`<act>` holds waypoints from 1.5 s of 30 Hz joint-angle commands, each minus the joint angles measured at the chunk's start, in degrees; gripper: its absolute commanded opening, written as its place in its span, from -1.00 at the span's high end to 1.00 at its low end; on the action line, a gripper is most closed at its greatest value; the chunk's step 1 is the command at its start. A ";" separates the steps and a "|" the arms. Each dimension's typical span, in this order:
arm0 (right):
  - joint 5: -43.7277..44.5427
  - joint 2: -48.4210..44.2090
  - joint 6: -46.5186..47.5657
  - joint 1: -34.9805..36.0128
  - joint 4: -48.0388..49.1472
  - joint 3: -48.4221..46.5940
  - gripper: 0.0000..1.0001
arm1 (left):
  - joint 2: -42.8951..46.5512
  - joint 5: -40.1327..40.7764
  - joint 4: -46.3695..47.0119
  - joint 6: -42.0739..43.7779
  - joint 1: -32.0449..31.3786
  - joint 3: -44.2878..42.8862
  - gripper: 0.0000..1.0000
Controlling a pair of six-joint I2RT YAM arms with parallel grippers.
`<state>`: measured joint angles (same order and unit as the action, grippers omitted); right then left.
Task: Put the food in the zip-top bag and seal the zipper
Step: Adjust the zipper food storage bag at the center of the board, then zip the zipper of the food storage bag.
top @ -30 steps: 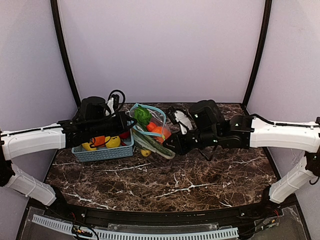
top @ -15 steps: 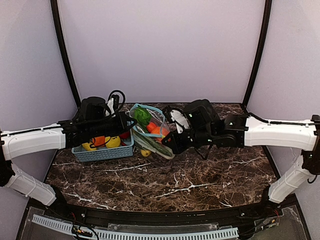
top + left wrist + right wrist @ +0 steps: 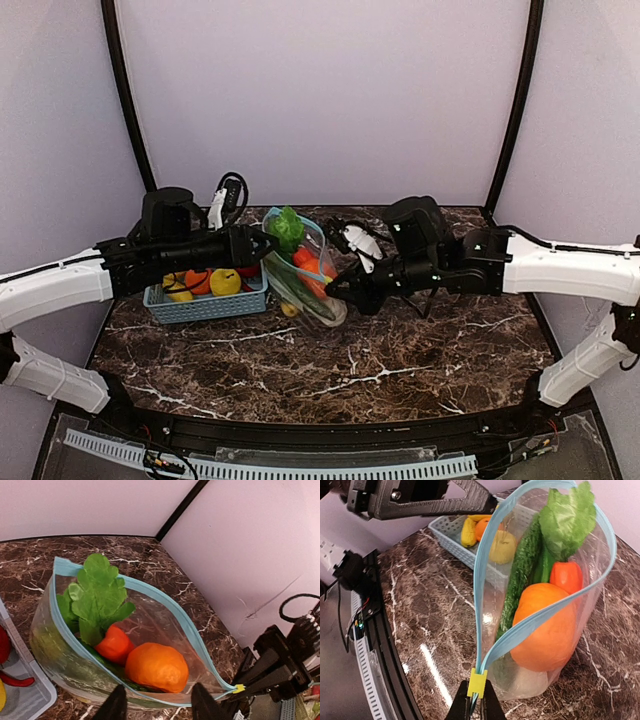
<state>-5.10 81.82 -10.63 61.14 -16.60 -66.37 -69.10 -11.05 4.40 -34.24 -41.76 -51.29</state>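
The zip-top bag (image 3: 316,303) lies on the table with its mouth gaping. Inside are food pieces: a cabbage (image 3: 97,592), a red piece (image 3: 114,642), an orange (image 3: 156,666) and a cucumber (image 3: 520,575). My right gripper (image 3: 476,702) is shut on the end of the teal zipper (image 3: 480,580), just under its yellow slider (image 3: 477,682). My left gripper (image 3: 159,700) stands open at the bag's near side, with its fingers (image 3: 116,705) apart and holding nothing. From above, the left gripper (image 3: 264,244) sits at the bag's left edge and the right gripper (image 3: 340,288) at its right corner.
A teal lattice basket (image 3: 205,305) stands left of the bag under my left arm, holding yellow, orange and red pieces (image 3: 225,282). Purple walls and black posts close in the back and sides.
My left gripper has opened, let go of the bag's edge and drawn back slightly to the left. My right gripper has closed tight on the zipper's end.
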 commanded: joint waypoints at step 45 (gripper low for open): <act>-23.72 -13.15 10.63 -7.80 10.89 12.45 1.00 | -25.76 -37.09 -29.64 51.13 -9.83 -33.15 0.25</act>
<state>-27.27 70.59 0.51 53.67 -9.85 -54.13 -94.80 -48.93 -22.57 14.83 -51.29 -85.25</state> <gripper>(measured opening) 0.006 0.376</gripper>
